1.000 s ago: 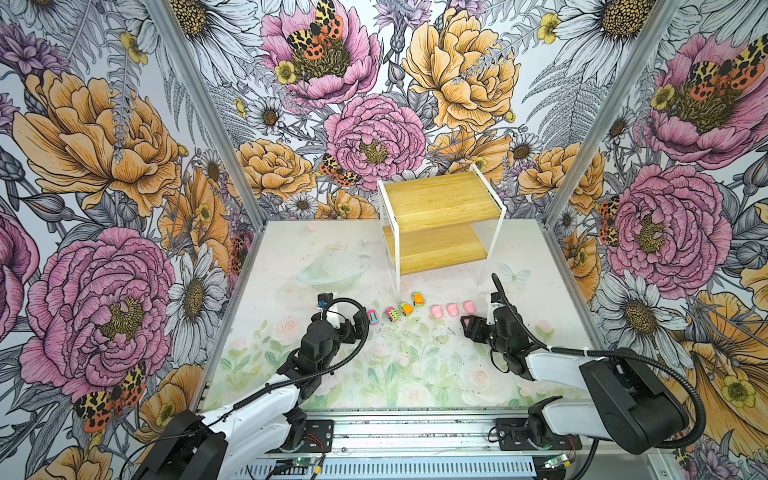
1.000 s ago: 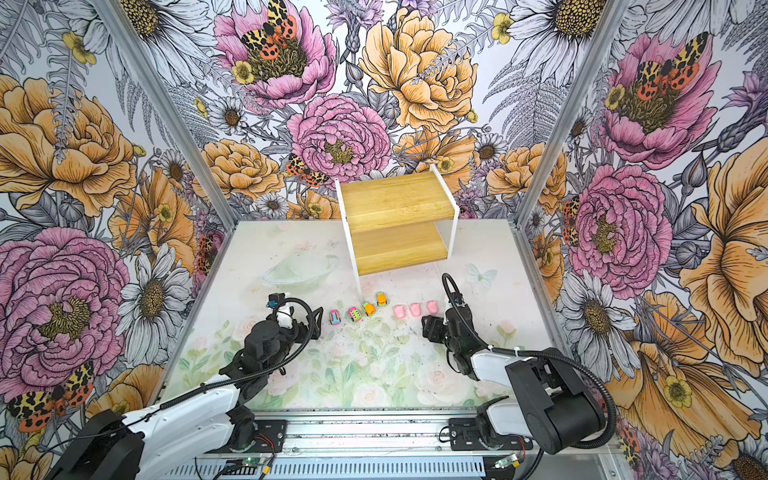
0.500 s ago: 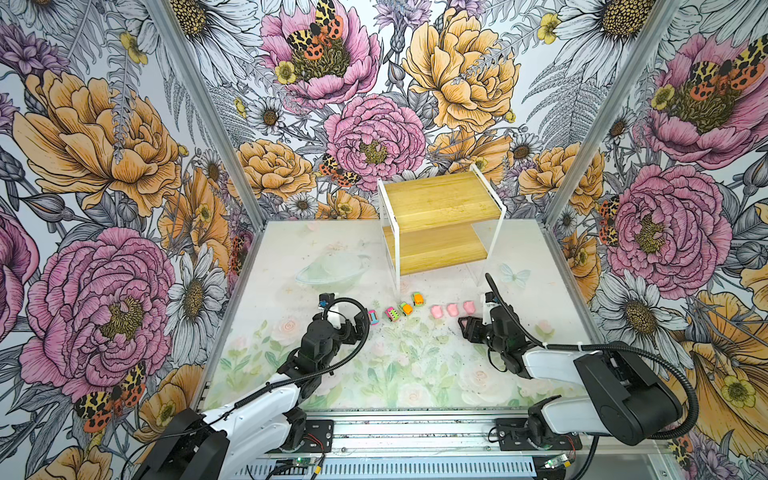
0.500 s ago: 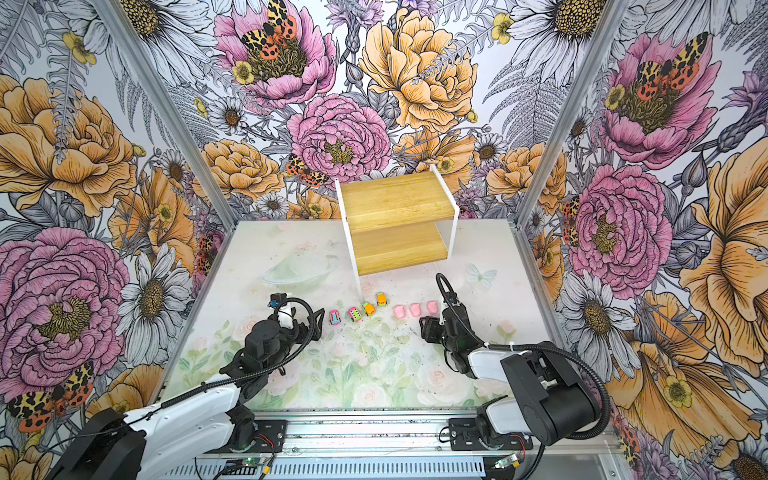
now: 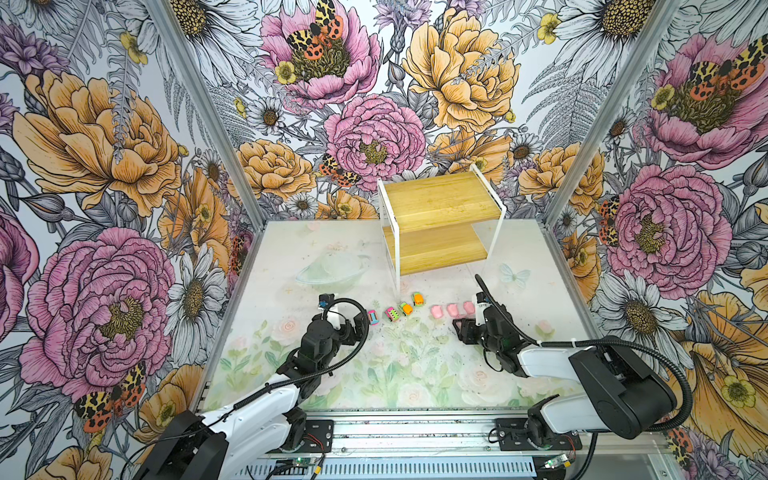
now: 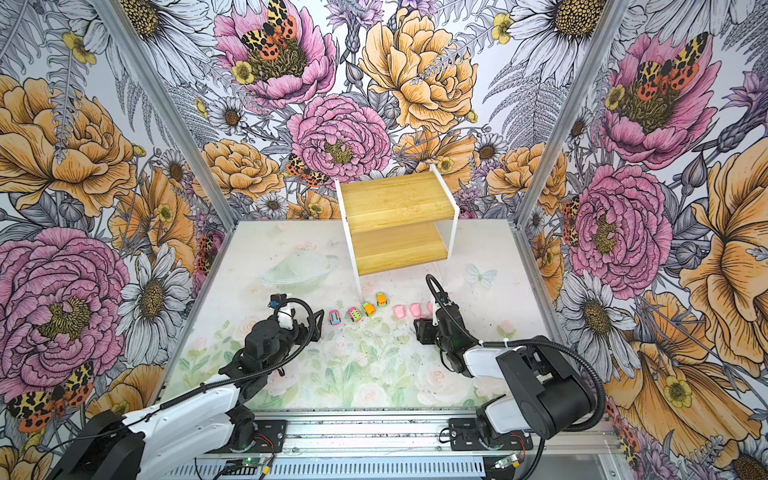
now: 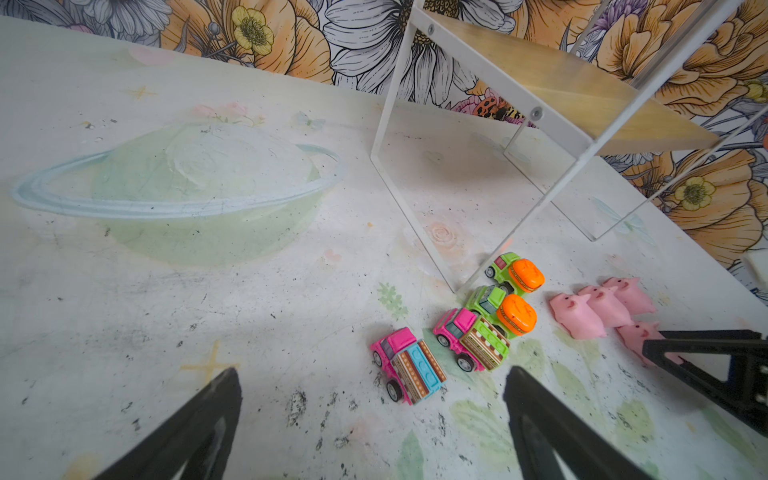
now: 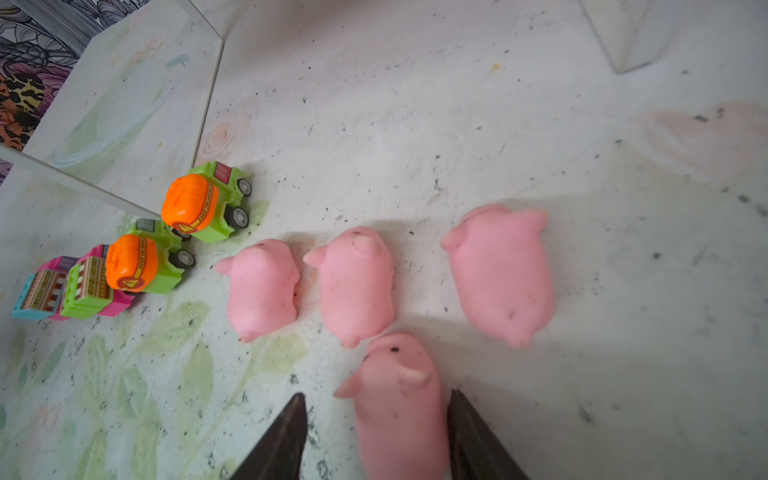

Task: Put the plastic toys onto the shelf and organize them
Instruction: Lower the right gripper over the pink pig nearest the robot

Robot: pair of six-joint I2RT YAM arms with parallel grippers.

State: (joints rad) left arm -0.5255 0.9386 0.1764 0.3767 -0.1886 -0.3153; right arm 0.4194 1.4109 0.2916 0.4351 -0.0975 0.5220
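1. Fingers (image 8: 282,440) of the right gripper (image 8: 376,399) stand parted on either side of one pink pig (image 8: 399,411). A gap shows on one side, so I judge the pig not yet gripped; whether the other finger touches it I cannot tell.
2. Left gripper (image 7: 370,376) has its fingers spread wide with nothing between them, and the pink-and-blue car (image 7: 409,365) lies just ahead.
3. Nothing is done yet, by my reading: the shelf (image 5: 440,199) stands near the far edge of the surface (image 5: 291,249), and both its boards are bare in both top views.
4. All eight plastic toys (image 5: 406,308) lie on the surface in front of the shelf. Four cars (image 7: 471,338) form a slanting line by one front leg, beside three pigs (image 8: 357,286) in a row. The pink pig (the one between the fingers) sits nearer the front edge.
5. Left to do: every toy must go up and be arranged.
6. Hidden or unclear: in both top views the right gripper covers the pink pig, and the left wrist view cuts off most of the shelf.
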